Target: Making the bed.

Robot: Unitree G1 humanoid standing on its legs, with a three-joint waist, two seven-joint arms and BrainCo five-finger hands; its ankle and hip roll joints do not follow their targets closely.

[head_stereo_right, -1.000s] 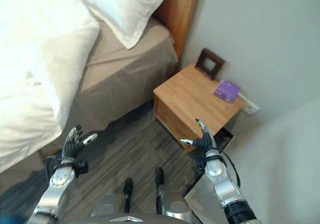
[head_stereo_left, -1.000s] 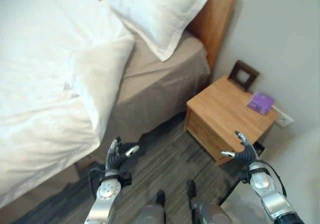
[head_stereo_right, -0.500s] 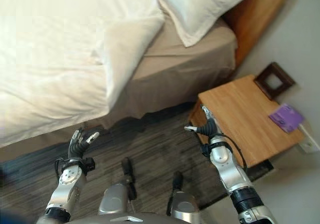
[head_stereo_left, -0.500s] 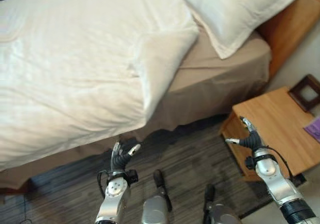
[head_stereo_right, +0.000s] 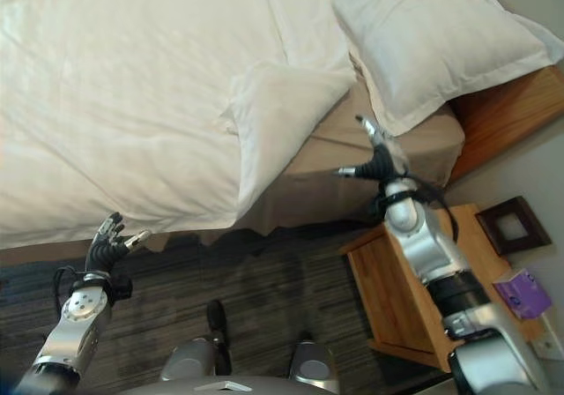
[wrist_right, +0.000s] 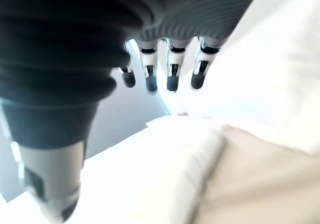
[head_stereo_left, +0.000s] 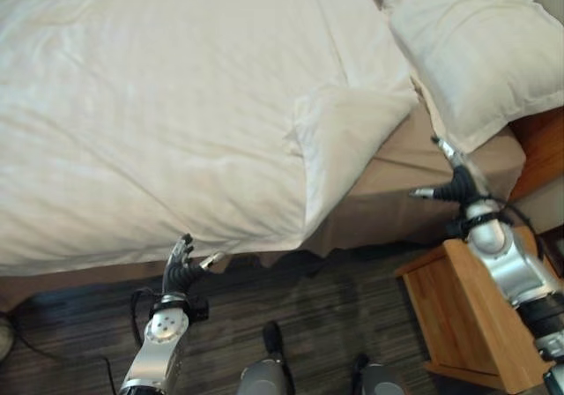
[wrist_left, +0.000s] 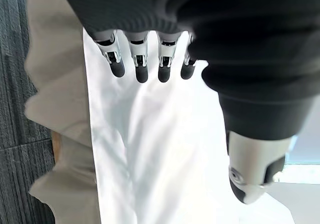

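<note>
Left eye view, bed: a big white quilt (head_stereo_left: pixel 150 104) lies spread over the bed. One corner of it is folded back near the white pillow (head_stereo_left: pixel 467 47), and a tan sheet (head_stereo_left: pixel 401 188) shows under that corner and hangs down the side.
Left eye view, left hand: the left hand (head_stereo_left: pixel 181 272) is low, just in front of the quilt's hanging edge, above the dark striped carpet (head_stereo_left: pixel 70 342). Its fingers are loose and spread, and it holds nothing.
Left eye view, right hand: the right hand (head_stereo_left: pixel 458 182) is up by the tan sheet, just below the pillow. Its fingers point out straight and the thumb sticks to the side. Nothing is in it.
Right eye view, room: a light brown wooden bedside table (head_stereo_right: pixel 397 298) stands beside the bed, under the right arm. On it are a small dark picture frame (head_stereo_right: pixel 499 226) and a purple packet (head_stereo_right: pixel 522 291). A brown wooden headboard (head_stereo_right: pixel 507 117) is behind the pillow.
Left wrist view: the left hand's fingers (wrist_left: pixel 141 66) reach out straight in a row over the white quilt, with the tan sheet hanging beside it. I cannot tell if they touch the cloth.
Right wrist view: the right hand's fingers (wrist_right: pixel 171 74) are straight and apart, with nothing between them. The folded quilt corner and the tan sheet lie past them.
</note>
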